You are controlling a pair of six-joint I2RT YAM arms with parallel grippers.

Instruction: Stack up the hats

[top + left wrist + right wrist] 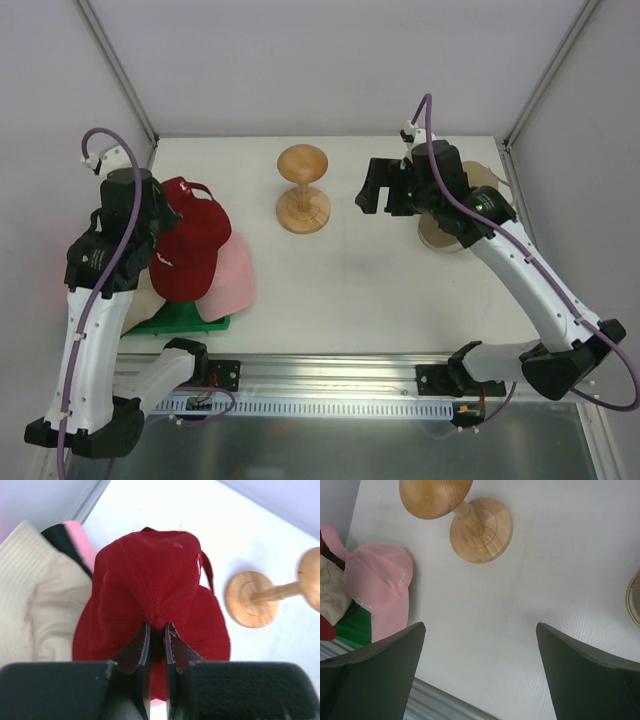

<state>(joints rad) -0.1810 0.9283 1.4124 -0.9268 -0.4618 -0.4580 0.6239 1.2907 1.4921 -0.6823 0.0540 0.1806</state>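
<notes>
tabletop: white, pale walls on three sides, arm bases at the near edge
hats: piled at the left, on and around a green tray
order in pile: red cap on top, pink cap under it toward the centre, beige hat just beside the red cap
left claw: jaws nearly together, pinching a fold of the red cap's crown
right claw: jaws spread wide, nothing between them, above bare tabletop near the wooden stand
handling: hats judged light, soft and floppy; a pinch gathers only fabric, so the crown should sag and the brim trail
where to hold: crown seam or the stiffer brim looks surest
snag risk: the red cap may drag the hat beneath it
hidden: left claw covered by its own arm in the top view
unclear: black and pink fabric behind the beige hat, too buried to identify
unclear: tan round object under the right arm, mostly covered, kind cannot be told
</notes>
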